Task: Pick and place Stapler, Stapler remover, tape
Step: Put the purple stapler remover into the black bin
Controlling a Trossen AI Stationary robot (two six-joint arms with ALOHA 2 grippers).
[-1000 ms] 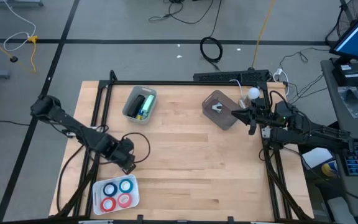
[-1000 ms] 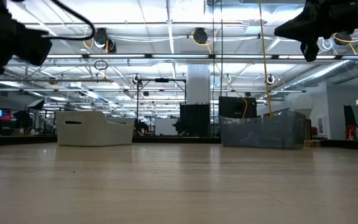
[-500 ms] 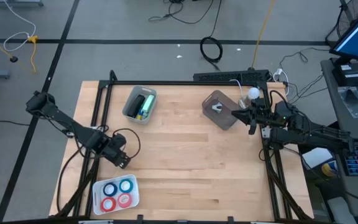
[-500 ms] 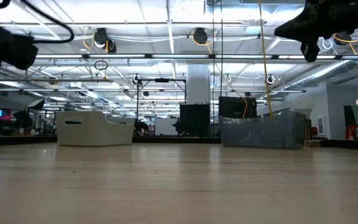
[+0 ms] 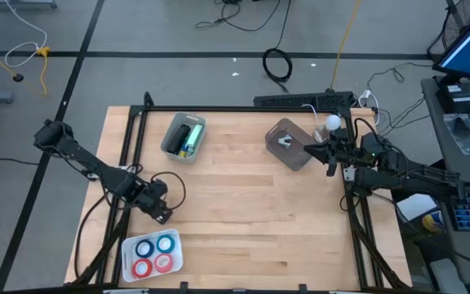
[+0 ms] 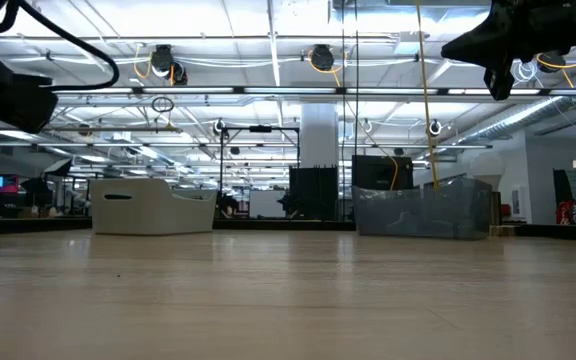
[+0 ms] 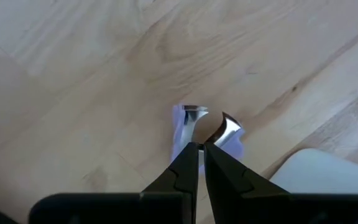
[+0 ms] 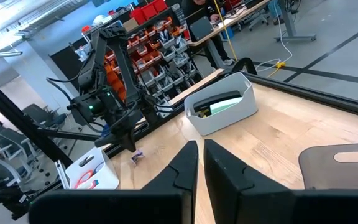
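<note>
Remover: we see it lying on the desk, just past our left claw's tips.
Left claw: shut, empty, the nearer arm.
Right claw: shut, far off.

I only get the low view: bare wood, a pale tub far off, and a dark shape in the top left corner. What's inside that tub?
Observer: From above, the pale tub holds a green stapler.
Operator: And that dark shape at top left?
Observer: That is the left gripper, fingers shut, near the table's front left, next to a white tray you cannot see.
Operator: Is anything in the tray?
Observer: Four small tape rolls, two blue and two red.
Operator: So what is the gripper pointing at?
Observer: Its wrist camera shows a small purple staple remover lying on the wood right at its fingertips.
</note>
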